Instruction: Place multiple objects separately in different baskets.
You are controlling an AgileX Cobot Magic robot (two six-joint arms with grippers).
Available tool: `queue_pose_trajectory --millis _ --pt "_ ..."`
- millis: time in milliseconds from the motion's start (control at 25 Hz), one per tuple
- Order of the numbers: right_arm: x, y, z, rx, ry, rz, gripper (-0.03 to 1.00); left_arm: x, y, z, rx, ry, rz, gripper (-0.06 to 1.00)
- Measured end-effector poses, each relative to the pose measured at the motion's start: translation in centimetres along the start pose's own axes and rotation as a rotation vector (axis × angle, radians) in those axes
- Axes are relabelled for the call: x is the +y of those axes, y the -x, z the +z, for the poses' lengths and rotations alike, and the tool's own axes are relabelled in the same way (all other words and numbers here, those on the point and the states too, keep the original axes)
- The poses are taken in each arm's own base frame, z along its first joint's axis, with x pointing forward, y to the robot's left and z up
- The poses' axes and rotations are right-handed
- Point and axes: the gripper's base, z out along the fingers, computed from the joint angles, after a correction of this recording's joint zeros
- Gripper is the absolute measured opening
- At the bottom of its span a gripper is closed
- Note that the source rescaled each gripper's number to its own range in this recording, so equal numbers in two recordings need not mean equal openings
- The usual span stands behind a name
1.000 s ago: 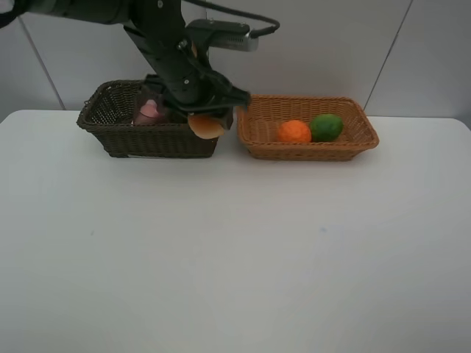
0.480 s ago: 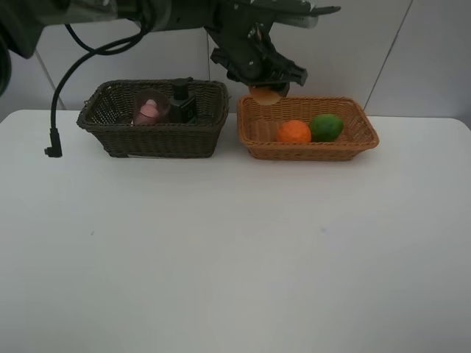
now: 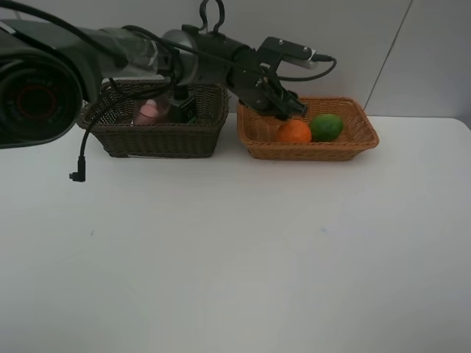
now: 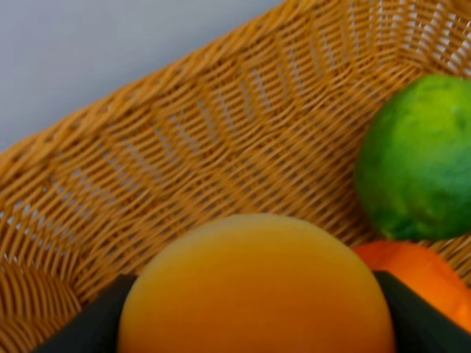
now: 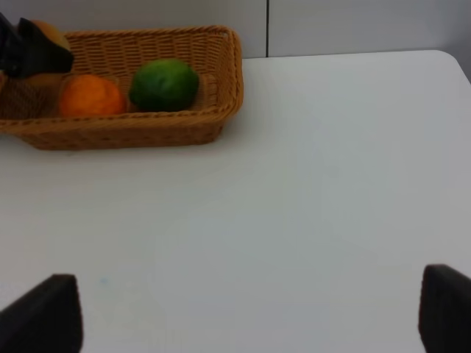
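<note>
- Over the light tan basket point(image 3: 309, 151) at the back of the white table point(image 3: 235, 257), the left gripper point(image 3: 283, 109) reaches across from the left, and the peach-like fruit point(image 4: 254, 287) sits pinched between its dark fingers point(image 4: 96, 323), low inside the basket.
- In the left wrist view the fruit hangs just beside the orange mandarin point(image 4: 423, 276), with the green lime point(image 4: 419, 158) a little farther along the same basket; whether the fruit already rests on the weave I cannot tell.
- The task looks nearly finished to me: no loose item lies on the table, and the held fruit seems to be the last one to go.
- What is left, as I judge it, is for the jaws to let go and the arm to lift clear without knocking the mandarin.
- The light tan basket holds the mandarin and the lime side by side, with the fruit arriving next to them.
- The dark brown basket point(image 3: 147, 140), just beside the tan one, holds the small pink bottle point(image 3: 149, 112) and a dark bottle point(image 3: 184, 109); a clear cup may surround the pink one, but the arm hides much of that.
- The right gripper point(image 5: 243, 309) hangs over bare table well apart from the baskets, its jaws spread wide with nothing between them.
</note>
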Motion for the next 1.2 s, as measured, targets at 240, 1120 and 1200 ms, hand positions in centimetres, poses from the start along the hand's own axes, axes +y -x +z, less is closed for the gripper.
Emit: queue_pose_trajectory --millis 240,1120,1200 --pt "0.0 0.0 0.0 0.000 0.000 0.000 0.97 0.7 -0.1 0.1 0.004 0.010 -0.008 0.75" --pt "0.0 0.0 0.0 0.000 0.000 0.000 0.97 0.9 0.3 -1.9 0.119 0.027 -0.019 1.00" --pt "0.0 0.0 0.0 0.000 0.000 0.000 0.97 0.7 1.1 -3.8 0.166 0.033 -0.019 1.00"
